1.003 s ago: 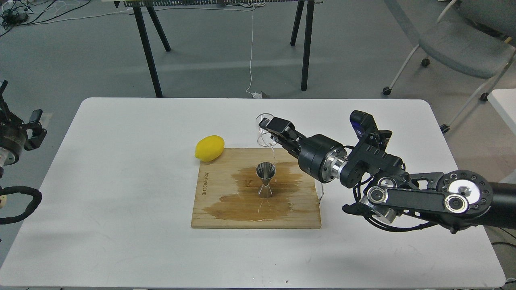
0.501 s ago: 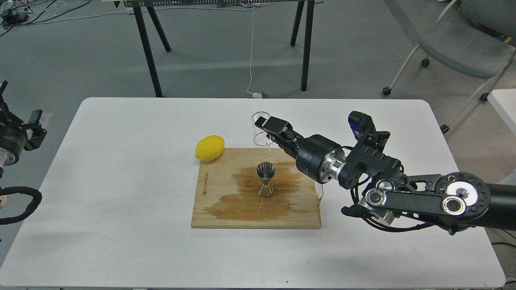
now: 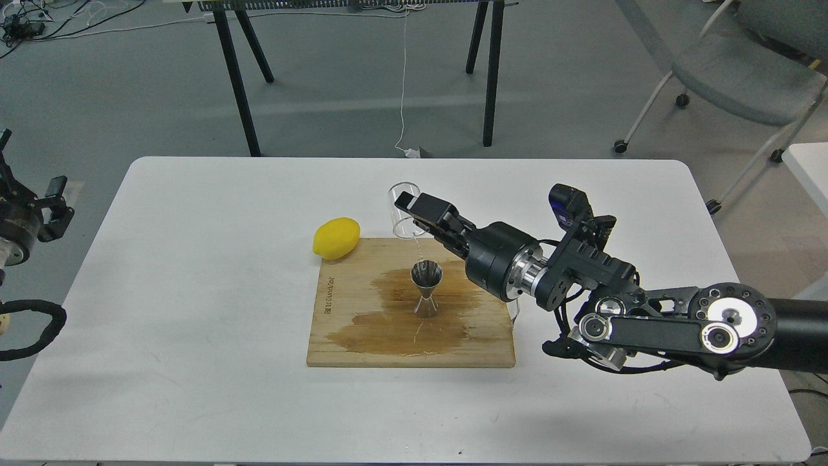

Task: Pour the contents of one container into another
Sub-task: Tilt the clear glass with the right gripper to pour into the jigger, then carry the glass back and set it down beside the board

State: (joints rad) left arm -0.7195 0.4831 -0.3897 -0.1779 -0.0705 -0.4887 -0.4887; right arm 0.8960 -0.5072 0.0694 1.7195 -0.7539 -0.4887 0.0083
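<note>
Left pincer point(image 3: 48, 204), beyond the surface's left edge: idle, its fingers spread with nothing between them. Lemon point(image 3: 336, 238): lies just off the board's far-left corner, touching or nearly touching it. Board point(image 3: 343, 340): sits near the middle of the surface point(image 3: 194, 388), darkened across its centre by a wide wet stain. Jigger point(image 3: 426, 288): stands upright in that stain, mouth up. Glass cup point(image 3: 402, 210): held above and slightly left of the jigger, tipped, with a thin stream falling from its lower rim toward the jigger's mouth. Right pincer point(image 3: 424, 213): closed on the cup's side, arm reaching in from the right edge. The pour appears under way. Judged from the stain, liquid readily misses so small a mouth; the step is best done by keeping the stream centred over the jigger, tilting slowly, and levelling the cup before the jigger brims.
</note>
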